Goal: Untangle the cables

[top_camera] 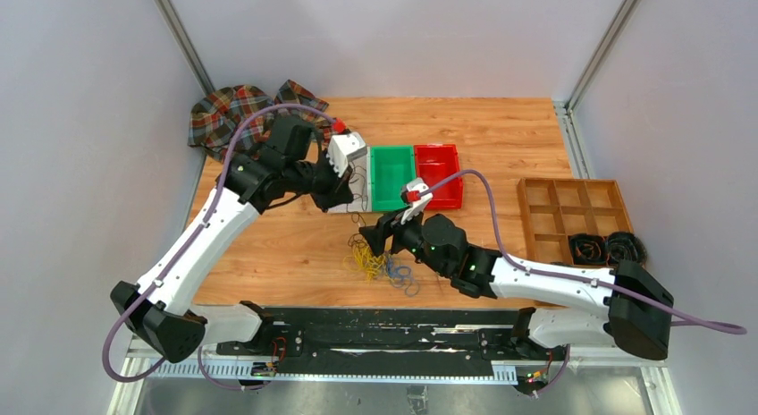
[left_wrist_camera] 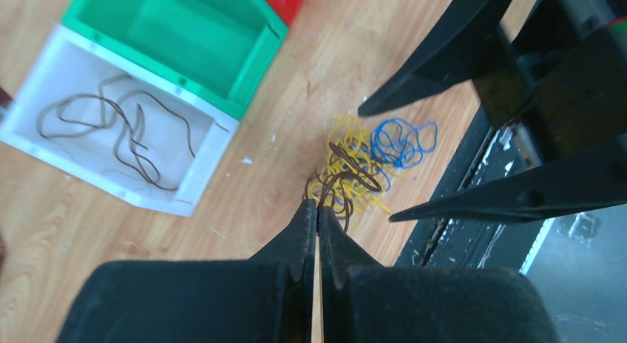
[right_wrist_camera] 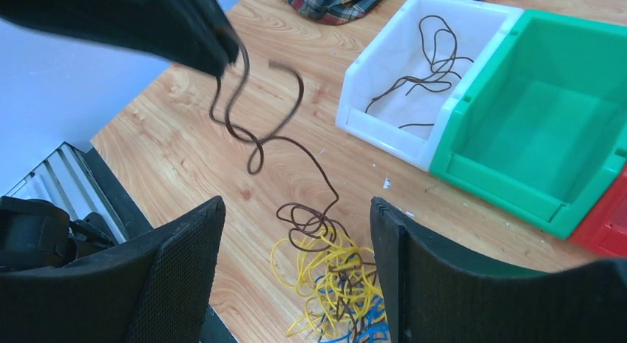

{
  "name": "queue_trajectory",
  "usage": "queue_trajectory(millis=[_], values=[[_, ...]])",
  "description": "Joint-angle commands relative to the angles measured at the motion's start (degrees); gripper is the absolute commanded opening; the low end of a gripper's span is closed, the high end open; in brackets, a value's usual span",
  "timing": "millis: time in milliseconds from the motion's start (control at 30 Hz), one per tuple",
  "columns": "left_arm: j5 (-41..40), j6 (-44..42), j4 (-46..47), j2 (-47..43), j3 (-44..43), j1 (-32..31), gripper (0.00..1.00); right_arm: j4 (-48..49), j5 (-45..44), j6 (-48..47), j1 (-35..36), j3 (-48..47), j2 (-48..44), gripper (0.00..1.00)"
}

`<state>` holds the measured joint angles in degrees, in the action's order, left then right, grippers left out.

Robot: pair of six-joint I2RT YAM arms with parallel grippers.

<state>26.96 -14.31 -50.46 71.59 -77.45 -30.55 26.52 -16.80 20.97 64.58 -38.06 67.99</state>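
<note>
brown wire (right_wrist_camera: 255, 140) hangs from the left gripper (left_wrist_camera: 318, 207), which is clamped tight on it. its lower end is looped into the cables (right_wrist_camera: 333, 280), a yellow, blue and brown heap on the table (top_camera: 501, 129). right gripper (right_wrist_camera: 296, 208) hovers wide over the heap. step: pulling one strand free. next probably means pinning the heap, then carrying the strand to the white bin (right_wrist_camera: 373, 128).

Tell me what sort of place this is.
Probably a robot lab test cell: a wooden table walled by white panels, left arm and right arm mounted at its edge, green bin and red bin.
</note>
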Motion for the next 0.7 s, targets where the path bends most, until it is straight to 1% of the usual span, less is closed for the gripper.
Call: queue_trajectory(millis=[0, 233, 333, 533, 667], values=[[1.3, 1.1, -2.9, -1.9, -6.3, -0.3, 0.01, 4.8, 1.7, -2.0, 1.1, -2.4, 1.8, 0.72], [4.0, 4.0, -3.7, -2.2, -10.5, -0.3, 0.01, 7.7, 0.0, -3.0, 1.1, -5.9, 6.8, 0.71], [3.9, 3.8, -4.7, -1.7, -13.7, -0.3, 0.01, 9.6, 0.9, -3.1, 1.1, -7.4, 9.9, 0.71], [2.0, 3.1, -6.1, 0.1, -24.6, -0.3, 0.01, 10.3, 1.1, -1.6, 0.9, -9.8, 15.9, 0.68], [-1.8, 1.3, -6.2, 1.5, -33.7, -0.3, 0.00, 11.5, 1.5, 0.8, 0.7, -8.7, 17.9, 0.66]])
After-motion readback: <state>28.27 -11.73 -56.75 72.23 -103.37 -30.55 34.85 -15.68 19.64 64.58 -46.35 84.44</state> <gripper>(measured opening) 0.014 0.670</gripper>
